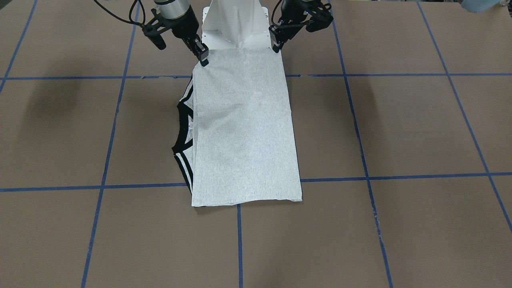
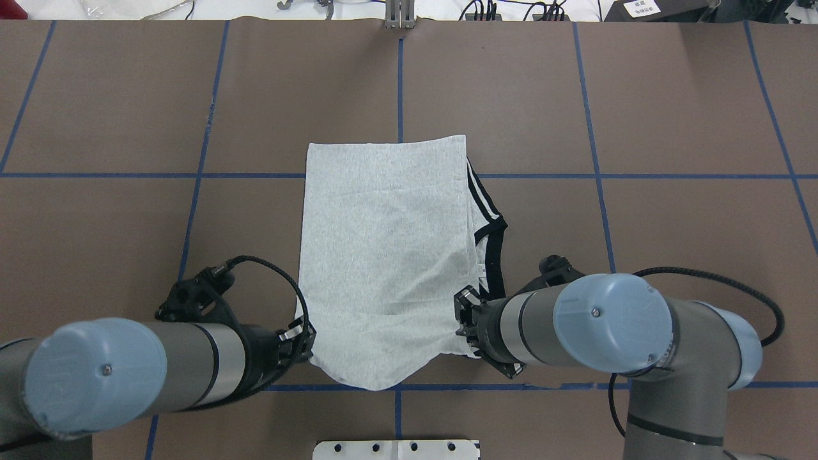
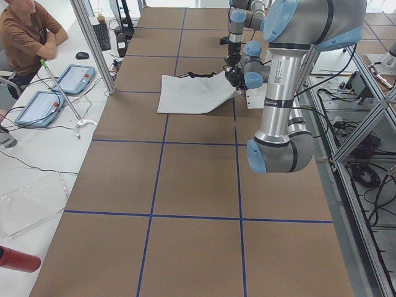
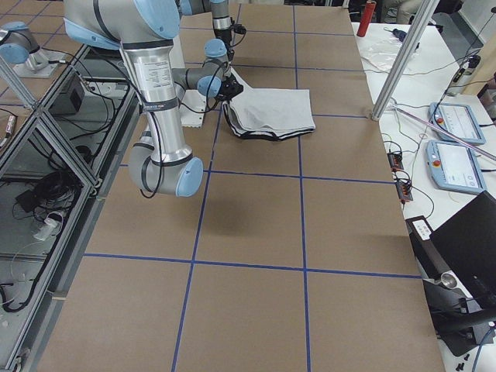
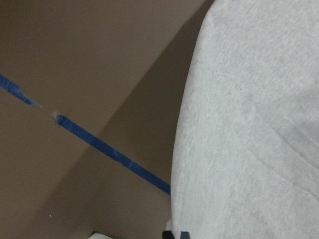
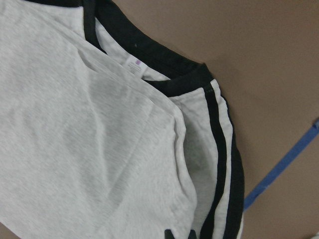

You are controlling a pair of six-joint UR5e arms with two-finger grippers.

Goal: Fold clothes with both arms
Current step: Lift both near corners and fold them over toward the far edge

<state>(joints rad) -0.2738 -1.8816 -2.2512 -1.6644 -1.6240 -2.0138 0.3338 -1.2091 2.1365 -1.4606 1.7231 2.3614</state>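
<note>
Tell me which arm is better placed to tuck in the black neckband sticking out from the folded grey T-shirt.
Right, likely. The black neckband pokes out on the robot's right side of the light heather-grey T-shirt, just beyond the right gripper. The left gripper holds the opposite corner, across the whole shirt.

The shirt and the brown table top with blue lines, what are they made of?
The T-shirt looks like soft knit cloth, maybe cotton: dull, speckled grey, and it wrinkles and sags. Its neckband seems to be black cloth too. The table top looks like dull brown paper or card; I cannot tell which. The blue lines look like stuck-on tape with a torn gap.
</note>
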